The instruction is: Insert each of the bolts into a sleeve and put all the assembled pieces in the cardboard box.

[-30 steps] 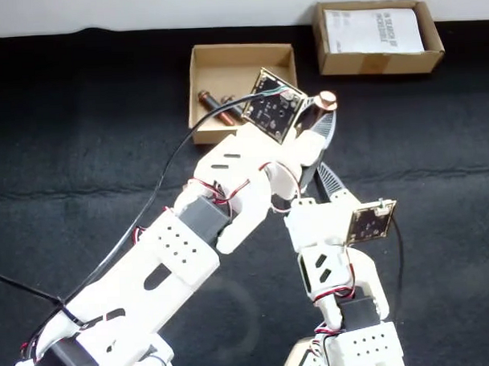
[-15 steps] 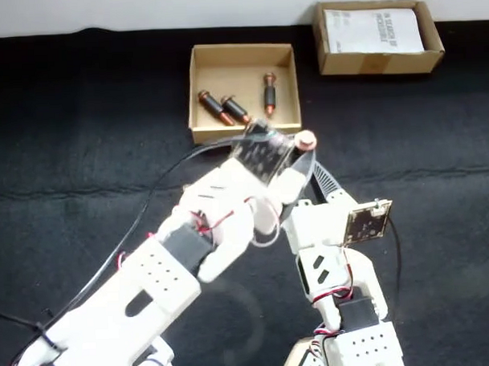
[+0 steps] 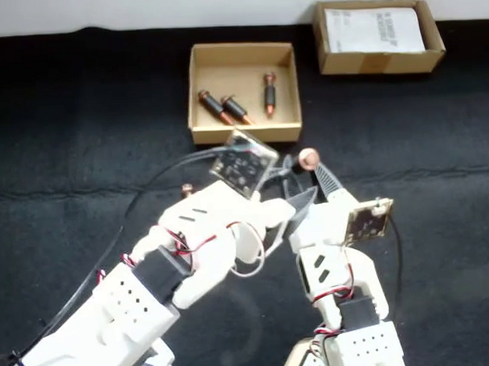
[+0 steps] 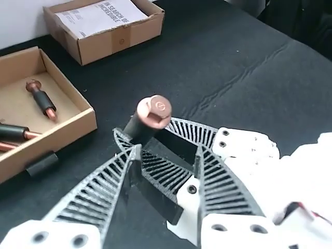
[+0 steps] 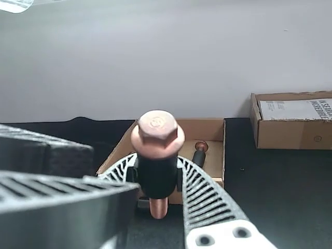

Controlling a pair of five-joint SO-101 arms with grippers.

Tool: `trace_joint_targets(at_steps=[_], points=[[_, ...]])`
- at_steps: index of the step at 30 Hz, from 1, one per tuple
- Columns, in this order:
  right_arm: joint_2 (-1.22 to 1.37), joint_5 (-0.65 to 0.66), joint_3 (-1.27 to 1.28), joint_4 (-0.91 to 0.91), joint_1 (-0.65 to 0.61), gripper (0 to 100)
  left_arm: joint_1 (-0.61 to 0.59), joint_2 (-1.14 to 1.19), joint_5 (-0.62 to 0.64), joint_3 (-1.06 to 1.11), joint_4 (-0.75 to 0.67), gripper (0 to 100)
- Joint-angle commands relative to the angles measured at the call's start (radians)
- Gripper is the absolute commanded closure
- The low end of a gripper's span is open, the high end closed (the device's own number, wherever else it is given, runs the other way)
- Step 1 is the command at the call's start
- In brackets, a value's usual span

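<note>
High view: the plain cardboard carton [image 3: 436, 46], well beyond both grippers, holds a white sheet [image 3: 373, 30] with dark print; the print is not transcribed.

Cardboard box [image 3: 242, 61]: open-topped, just beyond the fingertips of both grippers. It holds three copper bolts in black sleeves, all lying flat on the box floor. The first assembled piece [image 3: 215, 107] and second assembled piece [image 3: 236, 109] lie side by side at a slant. The third assembled piece [image 3: 269, 94] lies apart from them.

Right gripper [image 5: 157, 168]: clamped on a black sleeve [image 5: 155, 181] with a bolt [image 5: 157, 132] through it. The hex head stands clear of the fingertips, and the copper shank end pokes out at the sleeve's other end. The assembly is held off the table, short of the cardboard box.

Left gripper [image 4: 166, 155]: fingers spread, grasping nothing, tips just short of the held sleeve and pointed toward it. In the high view the left arm reaches across from the near side. Its gripper [image 3: 293, 188] sits just beside the right gripper [image 3: 311, 168].

Small copper piece [image 3: 186, 188]: lies on the black table [image 3: 437, 184] beside the left arm, well behind its gripper. It is too small to identify.
</note>
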Motion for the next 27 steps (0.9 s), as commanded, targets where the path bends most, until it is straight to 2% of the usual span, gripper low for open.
trace_joint_targets(at_steps=[1, 6, 12, 21, 27], points=[[-0.015, 0.009, 0.133, -0.013, 0.001, 99.1, -0.047, -0.024, 0.000, -0.047, 0.009, 83], [-0.013, 0.009, 0.133, -0.013, 0.001, 99.1, -0.124, -0.076, -0.002, -0.120, 0.060, 86], [-0.010, 0.003, 0.093, 0.070, 0.001, 99.1, -0.285, -0.199, -0.006, -0.147, 0.060, 100], [-0.008, -0.057, -0.163, 0.260, -0.002, 99.1, -0.584, -0.449, -0.003, 0.036, 0.060, 99], [-0.007, -0.054, -0.262, 0.317, -0.002, 99.1, -0.722, -0.676, -0.003, 0.209, 0.060, 99]])
